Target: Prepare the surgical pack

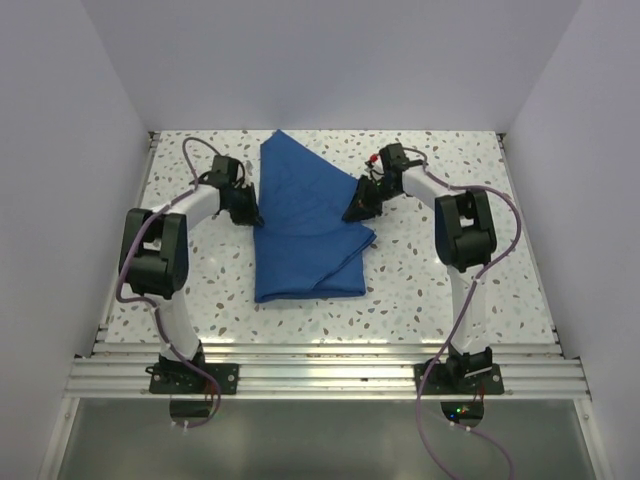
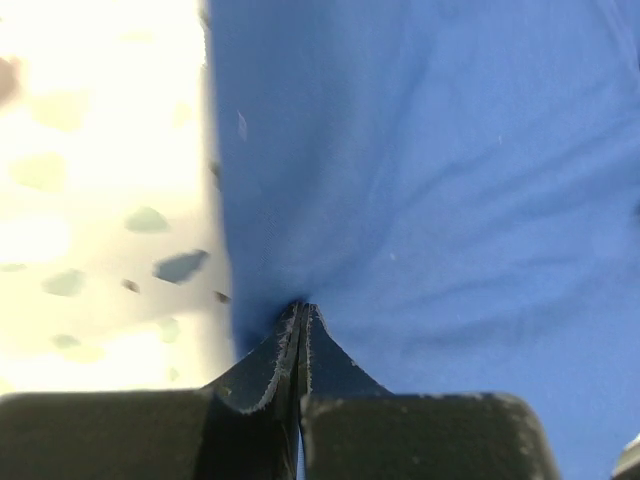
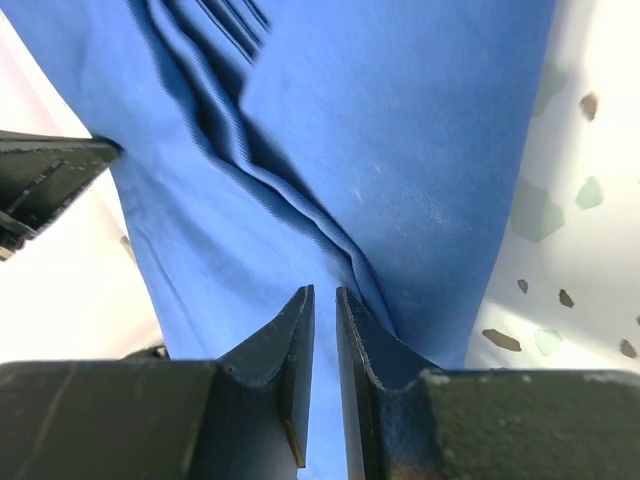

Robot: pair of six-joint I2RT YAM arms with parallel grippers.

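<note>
while my left hand (image 2: 300, 325) stays out of it, clamped together at the blue drape's (image 1: 305, 215) left edge, i cannot tell if it pinches cloth. my right hand (image 3: 325, 310) stands slightly apart over a fold.

Blue drape (image 1: 305, 225) takes the worktop (image 1: 440, 300) centre, far edge to mid. Left hand (image 1: 243, 208) and right hand (image 1: 358, 205) flank it closely at both edges. Open worktop near, near-left, right. Walls box in left, right, far.

1. A blue cloth (image 1: 305, 220) lies folded on the speckled table (image 1: 450, 300), one corner pointing to the far edge.
2. The left gripper (image 1: 243, 207) meets its left edge.
3. The right gripper (image 1: 357, 203) sits at its right edge.
</note>
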